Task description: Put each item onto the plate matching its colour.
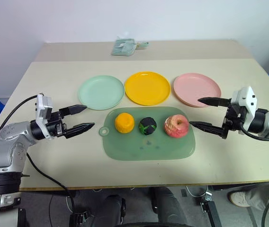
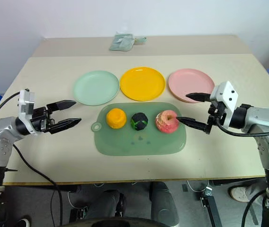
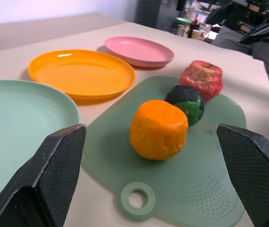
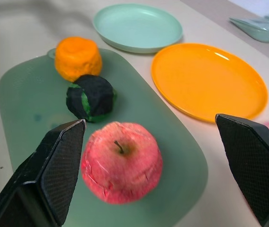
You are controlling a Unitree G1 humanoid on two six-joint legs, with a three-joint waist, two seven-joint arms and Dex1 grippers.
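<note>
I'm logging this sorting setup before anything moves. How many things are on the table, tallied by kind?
Plates: 3 (mint green plate, yellow plate, pink plate)
Fruit-like items: 3 (orange lumpy one, dark green-and-black ball, pink-red apple)
Mats: 1 (green mat)
Other items: 1 (pale green object)
Total: 8

Three fruits are sitting in a row on the green mat (image 1: 148,146): the orange one (image 1: 124,123), the dark green ball (image 1: 147,126) and the apple (image 1: 176,126), with narrow gaps between them. Bare table (image 1: 54,161) is lying open on both outer sides of the mat. The left gripper (image 1: 81,118) is hovering with jaws spread near the mat's hole tab; the right gripper (image 1: 205,113) is hovering, jaws spread, just beside the apple. The green plate (image 1: 101,92), yellow plate (image 1: 147,88) and pink plate (image 1: 197,89) are standing unblocked behind the mat.
</note>
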